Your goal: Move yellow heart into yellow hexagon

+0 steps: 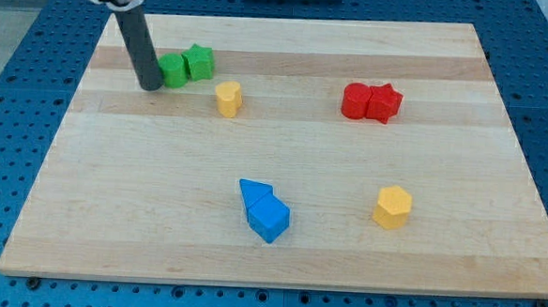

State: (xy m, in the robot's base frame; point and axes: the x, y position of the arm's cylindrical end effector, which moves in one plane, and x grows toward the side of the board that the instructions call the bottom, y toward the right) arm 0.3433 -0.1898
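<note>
The yellow heart (227, 98) lies in the upper left part of the wooden board (158, 213). The yellow hexagon (392, 207) lies at the lower right, far from the heart. My tip (151, 86) rests on the board at the upper left, to the left of the heart and touching or nearly touching the left side of a green block (173, 70).
A green star block (200, 61) sits right of the first green block. Two red blocks (371, 102) lie together at the upper right. Two blue blocks (264, 210) lie together at the lower middle. A blue perforated table (13, 112) surrounds the board.
</note>
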